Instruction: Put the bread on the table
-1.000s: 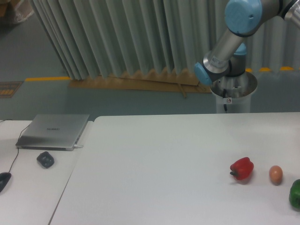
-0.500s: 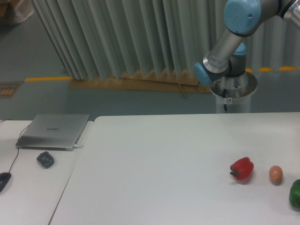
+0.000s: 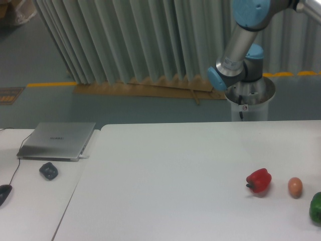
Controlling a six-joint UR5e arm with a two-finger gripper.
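The large white table fills the lower part of the view. The bread does not show anywhere in view. Only part of my arm shows at the top right: a grey link with blue joint caps rising from its base behind the table's far edge. The gripper itself is out of the frame.
A red pepper, a smooth orange-brown egg-shaped thing and a green pepper lie at the table's right. A smaller white desk at the left holds a grey laptop, a dark small object and a mouse.
The arm's upper link and blue elbow joint have swung up and a little left, standing steeper now. The things on the table have not moved.
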